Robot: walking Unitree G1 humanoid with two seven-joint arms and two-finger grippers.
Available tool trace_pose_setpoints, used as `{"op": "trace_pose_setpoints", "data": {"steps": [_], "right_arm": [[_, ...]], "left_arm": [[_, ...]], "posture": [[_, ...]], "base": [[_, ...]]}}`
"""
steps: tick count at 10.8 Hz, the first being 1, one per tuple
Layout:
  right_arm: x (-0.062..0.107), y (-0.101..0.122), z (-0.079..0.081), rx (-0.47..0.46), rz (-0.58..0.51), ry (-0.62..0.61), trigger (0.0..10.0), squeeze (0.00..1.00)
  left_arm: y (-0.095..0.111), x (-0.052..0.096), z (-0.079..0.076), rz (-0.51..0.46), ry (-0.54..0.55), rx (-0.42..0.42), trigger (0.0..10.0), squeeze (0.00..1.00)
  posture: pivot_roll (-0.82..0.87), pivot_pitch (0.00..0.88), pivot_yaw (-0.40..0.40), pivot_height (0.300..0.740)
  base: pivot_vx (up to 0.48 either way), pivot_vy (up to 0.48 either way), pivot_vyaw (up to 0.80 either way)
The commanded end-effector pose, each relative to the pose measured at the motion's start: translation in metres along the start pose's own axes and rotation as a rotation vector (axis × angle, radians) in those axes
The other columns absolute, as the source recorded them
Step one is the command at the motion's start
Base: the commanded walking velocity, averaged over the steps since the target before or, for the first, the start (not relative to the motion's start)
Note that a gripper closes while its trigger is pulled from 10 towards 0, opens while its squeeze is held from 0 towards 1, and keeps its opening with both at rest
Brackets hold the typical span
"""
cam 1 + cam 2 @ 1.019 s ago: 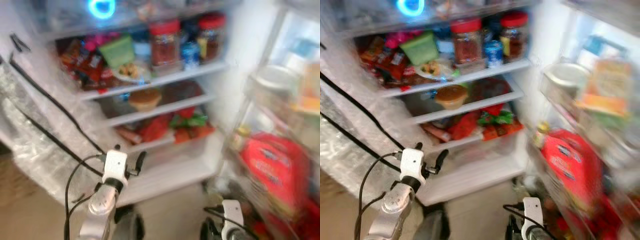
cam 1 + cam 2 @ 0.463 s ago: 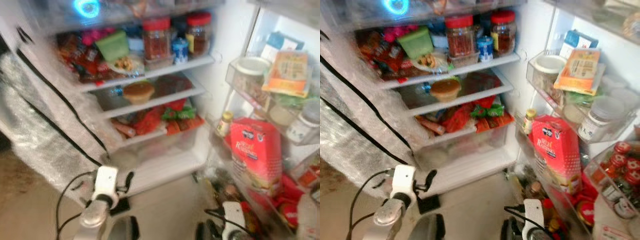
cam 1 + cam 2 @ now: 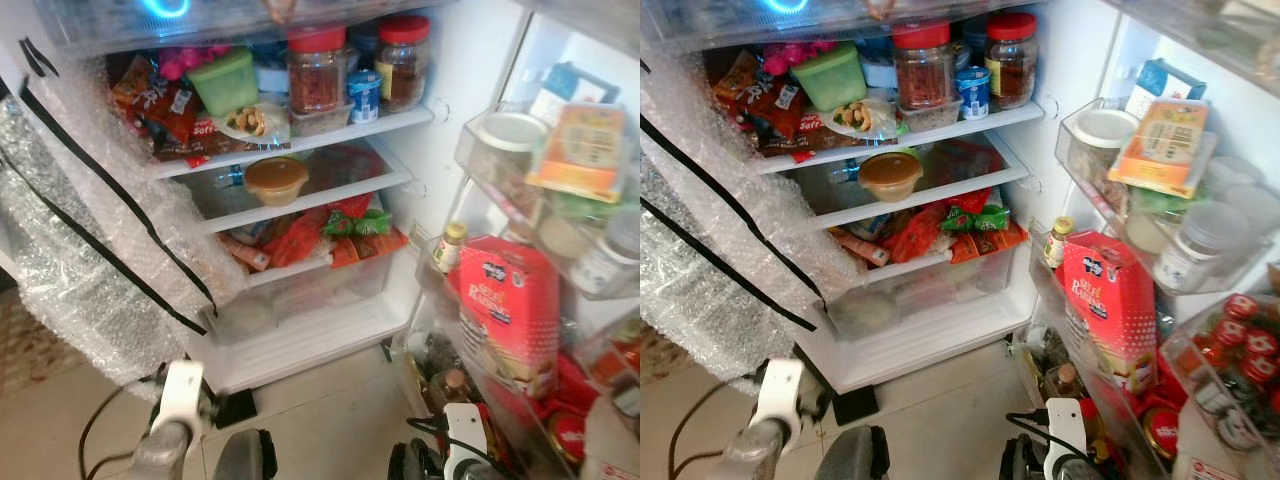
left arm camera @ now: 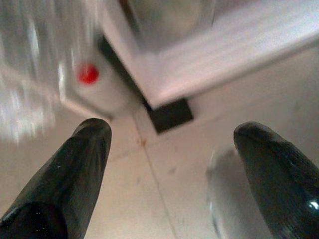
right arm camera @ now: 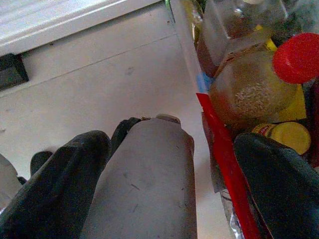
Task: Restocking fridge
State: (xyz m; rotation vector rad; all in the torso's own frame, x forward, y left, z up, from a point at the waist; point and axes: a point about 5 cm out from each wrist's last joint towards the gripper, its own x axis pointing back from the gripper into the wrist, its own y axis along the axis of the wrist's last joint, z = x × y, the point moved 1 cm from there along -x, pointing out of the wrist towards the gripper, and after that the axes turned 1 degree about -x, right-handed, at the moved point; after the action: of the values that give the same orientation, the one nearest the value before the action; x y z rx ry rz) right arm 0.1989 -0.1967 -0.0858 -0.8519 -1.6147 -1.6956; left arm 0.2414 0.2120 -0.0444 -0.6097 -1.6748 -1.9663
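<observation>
The fridge stands open before me. Its top shelf holds two red-lidded jars, a green tub and a blue can. On the shelf below sits an orange-lidded tub, and red packets lie above the clear drawer. My left arm hangs low at the fridge's foot; its gripper is open over floor tiles, holding nothing. The right gripper is open too, low beside the door's bottom bin, with a grey part of my body behind it.
Bubble wrap with black tape hangs over the fridge's left side. The open door on the right carries a red bag, a yellow-capped bottle, an orange box and jars. Red-capped bottles crowd one of its higher bins. Tiled floor lies in front.
My left arm has dropped from in front of the drawer to the bottom of the picture. The view has swung and steadied, so the door shelves now show sharply.
</observation>
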Motion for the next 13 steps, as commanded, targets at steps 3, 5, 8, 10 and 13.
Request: {"op": "trace_pose_setpoints", "data": {"steps": [3, 5, 8, 10, 13], "right_arm": [[0.001, -0.010, 0.004, -0.009, 0.036, 0.012, 10.0, 0.00], [0.001, -0.010, 0.005, -0.006, 0.040, 0.021, 10.0, 0.00], [0.001, -0.009, 0.006, -0.004, 0.031, 0.029, 10.0, 0.00], [0.001, -0.010, 0.007, -0.027, 0.034, 0.037, 10.0, 0.00], [0.001, -0.010, 0.007, -0.014, 0.030, 0.042, 10.0, 0.00]], "left_arm": [[-0.033, 0.007, 0.011, 0.127, 0.045, 0.021, 10.0, 0.00], [-0.048, 0.011, 0.007, 0.167, 0.044, 0.023, 10.0, 0.00], [-0.051, 0.011, 0.001, 0.173, 0.038, 0.020, 10.0, 0.00], [-0.052, 0.011, -0.001, 0.178, 0.034, 0.015, 10.0, 0.00], [-0.054, 0.012, -0.002, 0.180, 0.032, 0.008, 10.0, 0.00]], "posture": [[0.00, 0.044, 0.034, 0.621], [0.00, 0.044, 0.033, 0.621], [0.00, 0.038, 0.033, 0.621], [0.00, 0.034, 0.035, 0.621], [0.00, 0.036, 0.036, 0.621]], "base": [[0.000, 0.095, 0.00], [0.000, 0.351, 0.00], [0.000, 0.350, 0.46], [0.000, 0.349, 0.00], [0.000, 0.349, 0.27]]}}
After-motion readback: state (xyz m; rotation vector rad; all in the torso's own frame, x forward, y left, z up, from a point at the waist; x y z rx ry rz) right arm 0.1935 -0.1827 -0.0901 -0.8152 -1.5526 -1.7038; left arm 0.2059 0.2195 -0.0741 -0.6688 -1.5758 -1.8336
